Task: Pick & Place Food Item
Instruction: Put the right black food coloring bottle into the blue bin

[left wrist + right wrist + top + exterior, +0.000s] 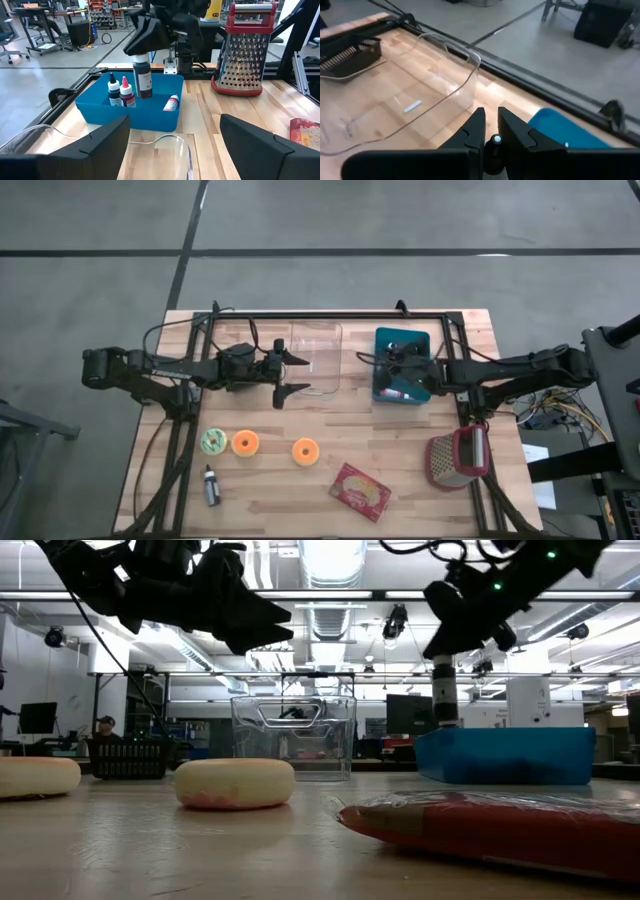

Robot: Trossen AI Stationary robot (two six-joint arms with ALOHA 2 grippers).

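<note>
Wooden planking forms the table [400,435], and nearest the front edge a red packet [360,491] is seen, with two orange rings [305,451] and a green ring [213,442] just behind it and a small dropper bottle [210,485] in front of the green one. A grater [457,458] stands toward the right. Farther back, the left gripper [290,375] hangs released and empty, beside a clear tub [316,358]. Beyond the middle, a dark bottle [143,77] is held clenched by its cap in the right gripper [150,37], upright above a blue bin [131,105] in which three small bottles [121,92] are kept. For a clean step, it is judged that the bottle should be kept vertical and carried clear of the bin wall and its neighbours before any sideways travel. Printing is seen on the packet, but no writing can be read.
</note>
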